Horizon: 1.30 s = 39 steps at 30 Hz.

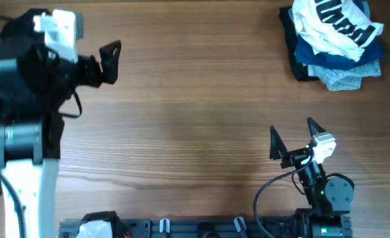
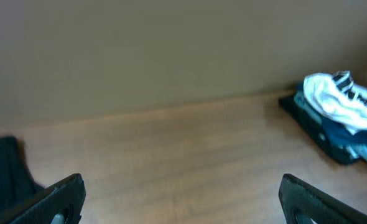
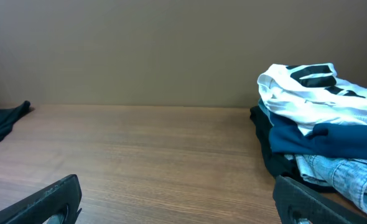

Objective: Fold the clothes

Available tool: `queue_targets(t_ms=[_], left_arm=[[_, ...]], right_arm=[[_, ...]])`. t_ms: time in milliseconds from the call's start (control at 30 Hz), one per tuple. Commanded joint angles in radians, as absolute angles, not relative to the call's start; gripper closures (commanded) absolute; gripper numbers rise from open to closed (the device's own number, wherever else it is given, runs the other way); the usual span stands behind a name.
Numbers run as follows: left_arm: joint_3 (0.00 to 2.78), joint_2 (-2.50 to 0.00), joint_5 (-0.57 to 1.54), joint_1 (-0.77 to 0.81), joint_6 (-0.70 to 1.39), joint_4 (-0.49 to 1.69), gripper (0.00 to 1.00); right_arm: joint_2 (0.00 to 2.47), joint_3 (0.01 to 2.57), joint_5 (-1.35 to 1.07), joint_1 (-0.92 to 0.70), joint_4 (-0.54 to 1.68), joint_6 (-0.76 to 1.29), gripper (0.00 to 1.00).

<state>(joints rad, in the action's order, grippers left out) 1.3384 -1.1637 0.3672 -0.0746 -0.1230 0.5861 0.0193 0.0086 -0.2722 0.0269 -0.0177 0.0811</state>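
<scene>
Right gripper [image 1: 291, 125] sits nearest the base, low over the table [image 1: 182, 119], jaws spread wide with nothing between them (its wrist view shows only bare wood between the two fingers). Mid-table holds no garment. Left gripper [image 1: 110, 63] is farther out on the left side, raised and pointing across the table, jaws likewise wide apart and holding nothing. A dark cloth [image 3: 0, 121] lies at the far left edge in the wrist views; I cannot find it overhead. The pile [image 1: 334, 43] is in the far right corner: white tee [image 1: 330, 23] with black print crumpled on top, dark blue layer [image 1: 314, 53] under it, a pale denim-looking piece [image 1: 344, 78] sticking out on the near side, and black fabric [image 1: 291, 39] at the bottom. Judgement: a dark garment is already laid out at the left, and the step in hand is drawing the left arm back from it. The right arm is the closer one to the pile. To fetch the top garment next, pinch only the tee, at a raised fold or hem rather than pressing down into the stack. Lift straight up until it hangs free of the blue layer, then carry it to the bare centre. There the left arm can take a second corner and pull it flat, print side down, before any fold
</scene>
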Motion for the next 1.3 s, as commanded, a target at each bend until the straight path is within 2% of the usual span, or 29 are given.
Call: queue_targets(t_ms=[0,367,567,900,1267], left_arm=[[1.144,-1.001,0.356,-0.075,-0.142,0.48,0.0],[0.574,-0.54,0.291,-0.071,-0.044,0.105,0.0],[0.341,-0.32,0.174,0.019,-0.044,-0.045,0.0],[0.15,-0.081,0.16,0.029,-0.012,-0.077,0.0],[0.059,-0.004,0.133,0.029,0.046,-0.102,0.0]], right_arm=[[0.005,0.005,-0.278,0.025,-0.025,0.079,0.0],[0.005,0.005,-0.278,0.025,-0.025,0.079,0.0],[0.005,0.005,-0.278,0.025,-0.025,0.079,0.0],[0.005,0.005,-0.278,0.025,-0.025,0.079,0.0],[0.005,0.005,-0.278,0.025,-0.025,0.079,0.0]])
